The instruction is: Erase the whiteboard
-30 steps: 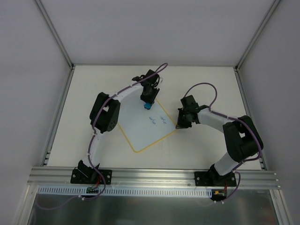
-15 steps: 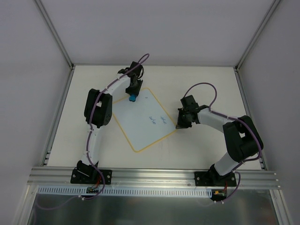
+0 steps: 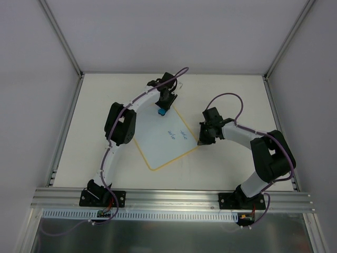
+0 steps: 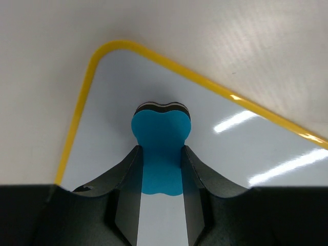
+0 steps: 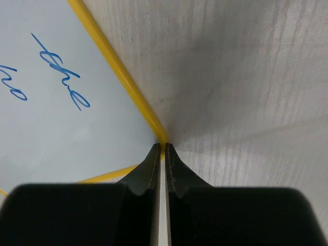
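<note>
— Where does the board lie?
— Flat on the table, between our arms. We judge it light, stiff and slick, so it may slide.
— Our hold?
— Our left gripper clamps the eraser near the far corner; our right gripper, closed and empty, seems to pin the right corner's rim

Top view: the left arm covers the left corner of the whiteboard. The handwriting is too small to read.

Left wrist view: the flanks of the blue eraser are hidden behind the fingers of the left pincer. The board runs out of frame at the right.

Right wrist view: the closed tips of the right pincer mask the board's corner. The left edge cuts off the lower word. Contact between tips and border cannot be determined.
</note>
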{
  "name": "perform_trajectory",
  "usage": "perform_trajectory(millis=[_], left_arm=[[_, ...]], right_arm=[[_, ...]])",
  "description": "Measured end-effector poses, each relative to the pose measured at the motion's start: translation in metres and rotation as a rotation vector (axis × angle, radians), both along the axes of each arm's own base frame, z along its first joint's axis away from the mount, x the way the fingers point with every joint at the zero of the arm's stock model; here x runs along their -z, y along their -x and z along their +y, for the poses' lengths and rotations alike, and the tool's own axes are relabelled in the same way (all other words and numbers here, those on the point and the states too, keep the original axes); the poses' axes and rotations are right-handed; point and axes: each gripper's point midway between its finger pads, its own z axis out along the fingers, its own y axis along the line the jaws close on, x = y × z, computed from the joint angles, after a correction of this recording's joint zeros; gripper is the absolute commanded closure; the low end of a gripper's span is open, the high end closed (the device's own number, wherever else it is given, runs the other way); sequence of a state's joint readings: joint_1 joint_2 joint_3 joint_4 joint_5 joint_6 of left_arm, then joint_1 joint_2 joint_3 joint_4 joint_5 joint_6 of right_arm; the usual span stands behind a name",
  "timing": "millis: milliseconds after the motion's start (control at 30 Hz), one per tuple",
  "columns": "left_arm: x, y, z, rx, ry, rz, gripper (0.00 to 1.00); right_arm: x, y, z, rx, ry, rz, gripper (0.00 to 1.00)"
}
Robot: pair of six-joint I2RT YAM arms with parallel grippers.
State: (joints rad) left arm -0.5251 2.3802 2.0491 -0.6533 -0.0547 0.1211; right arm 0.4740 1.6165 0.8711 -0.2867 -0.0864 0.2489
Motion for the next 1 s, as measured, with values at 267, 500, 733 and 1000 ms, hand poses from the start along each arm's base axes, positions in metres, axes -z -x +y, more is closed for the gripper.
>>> perform_trajectory(millis=[267,500,733,1000], left_arm=[[0.000,0.023,-0.052,0.129,0.125,0.065,0.98],[0.002,0.052,-0.060,0.155,0.201,0.140,1.00],[0.001,0.095,-0.040,0.096,0.178,0.217,1.00],[0.003,0.133,-0.023,0.022,0.094,0.222,1.00]], right_arm=[[0.000,0.001,0.000,-0.009,0.004,0.001,1.00],[0.000,0.002,0.000,-0.009,0.004,0.002,1.00],[0.000,0.002,0.000,-0.011,0.006,0.007,1.00],[0.000,0.001,0.003,-0.016,-0.003,0.008,1.00]])
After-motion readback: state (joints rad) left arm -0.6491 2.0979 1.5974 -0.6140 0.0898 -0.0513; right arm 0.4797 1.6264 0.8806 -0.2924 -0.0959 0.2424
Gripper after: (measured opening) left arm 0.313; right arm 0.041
